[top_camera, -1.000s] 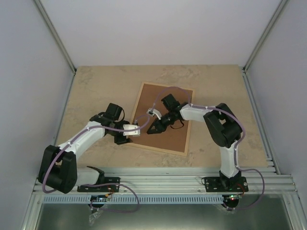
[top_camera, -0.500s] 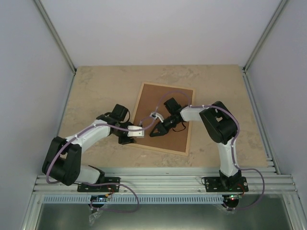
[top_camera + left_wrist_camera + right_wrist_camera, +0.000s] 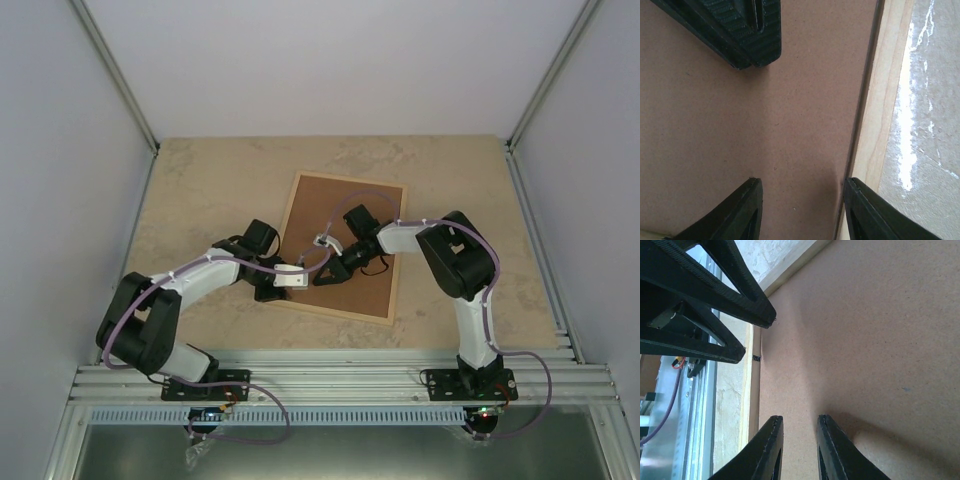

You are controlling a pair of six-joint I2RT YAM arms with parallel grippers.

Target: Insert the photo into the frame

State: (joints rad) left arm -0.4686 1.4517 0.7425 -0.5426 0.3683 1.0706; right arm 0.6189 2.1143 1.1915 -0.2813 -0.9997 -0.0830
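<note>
The left gripper (image 3: 802,190) has slid further right over the frame (image 3: 393,262) corner, fingers spread, empty. The right gripper (image 3: 797,422) has barely budged, fingers nearly together on the board (image 3: 345,205).

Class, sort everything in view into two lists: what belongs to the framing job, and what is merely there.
Belongs to the job: frame; brown backing panel lying in it; left gripper; right gripper. No photo shows.
Merely there: table; aluminium rail along its near edge.
</note>
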